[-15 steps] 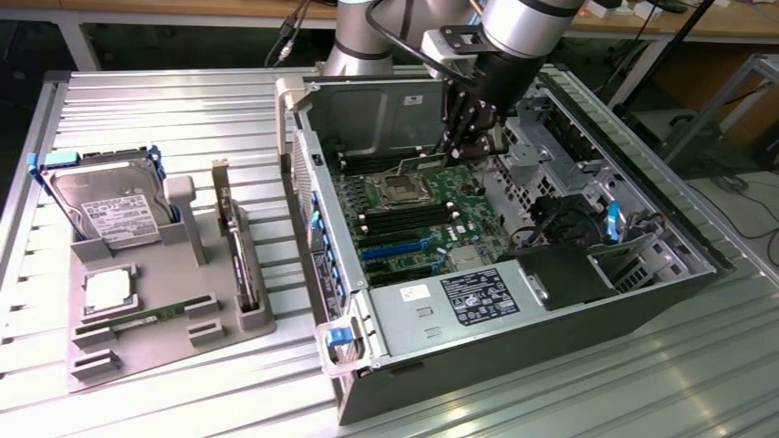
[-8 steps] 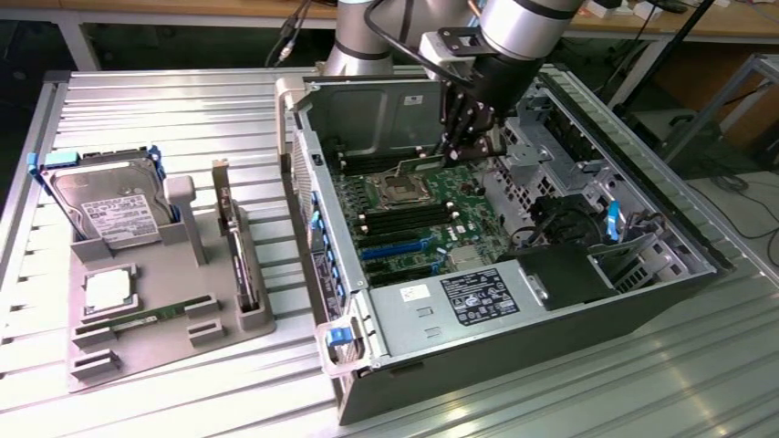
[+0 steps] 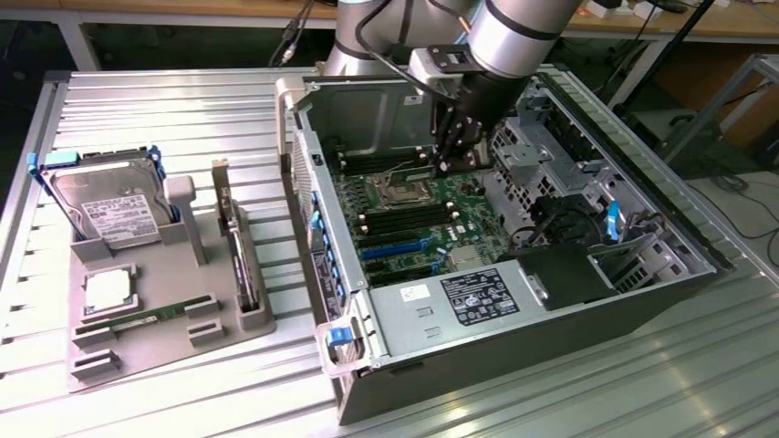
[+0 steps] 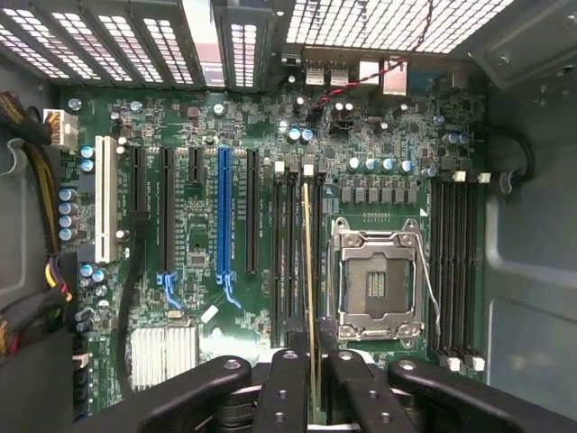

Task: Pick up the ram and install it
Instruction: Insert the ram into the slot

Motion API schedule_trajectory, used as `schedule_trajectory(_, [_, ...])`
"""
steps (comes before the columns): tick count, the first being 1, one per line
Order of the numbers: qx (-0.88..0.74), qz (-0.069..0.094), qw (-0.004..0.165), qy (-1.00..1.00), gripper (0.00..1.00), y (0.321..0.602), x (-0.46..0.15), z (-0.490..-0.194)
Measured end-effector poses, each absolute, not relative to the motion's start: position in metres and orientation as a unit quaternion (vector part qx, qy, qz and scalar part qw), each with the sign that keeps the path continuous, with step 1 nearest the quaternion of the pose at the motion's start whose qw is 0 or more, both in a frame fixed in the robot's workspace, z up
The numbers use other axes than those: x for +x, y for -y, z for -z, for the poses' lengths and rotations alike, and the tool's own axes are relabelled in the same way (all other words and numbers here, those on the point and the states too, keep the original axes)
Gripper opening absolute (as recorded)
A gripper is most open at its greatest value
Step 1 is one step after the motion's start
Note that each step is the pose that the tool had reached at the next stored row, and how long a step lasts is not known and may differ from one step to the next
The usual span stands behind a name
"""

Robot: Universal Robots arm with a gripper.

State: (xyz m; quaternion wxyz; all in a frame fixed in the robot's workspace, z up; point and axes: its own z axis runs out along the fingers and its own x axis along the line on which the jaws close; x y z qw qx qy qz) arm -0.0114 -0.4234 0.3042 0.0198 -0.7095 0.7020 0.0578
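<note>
Robot arm (image 3: 517, 36) reaches down into an open computer case (image 3: 512, 365) with the ram (image 4: 309, 271) in its grasp. The stick sits edge-on directly between the fingers (image 4: 284, 390) of the gripper (image 4: 315, 383). It runs lengthwise out from them over the motherboard (image 4: 194, 171), lined up with the dark memory slots (image 4: 287, 262) just beside the empty CPU socket (image 4: 374, 284). Whether its lower edge touches a slot cannot be told.

The case lies on its side on a ribbed metal table (image 3: 159, 109), its open face upward. On the exterior view's left, well apart from the gripper, a grey tray (image 3: 146, 358) holds a silver hard drive (image 3: 109, 210) propped upright at its far end, and a small square CPU chip (image 3: 108, 290) nearer. Wooden workbenches (image 3: 718, 27) line the far side of the room.

The fingers stand narrow, closed against both faces of the thin green board, touching nothing else.
</note>
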Motion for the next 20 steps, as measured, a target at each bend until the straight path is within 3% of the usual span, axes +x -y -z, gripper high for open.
schedule_trajectory(5, [-0.692,-0.053,0.017,-0.720,0.15,0.423,-0.014,-0.287])
schedule_trajectory(8, [-0.692,-0.030,-0.008,-0.721,0.15,0.421,-0.014,-0.285])
schedule_trajectory(20, [-0.690,-0.031,-0.007,-0.723,0.15,0.402,-0.027,-0.251])
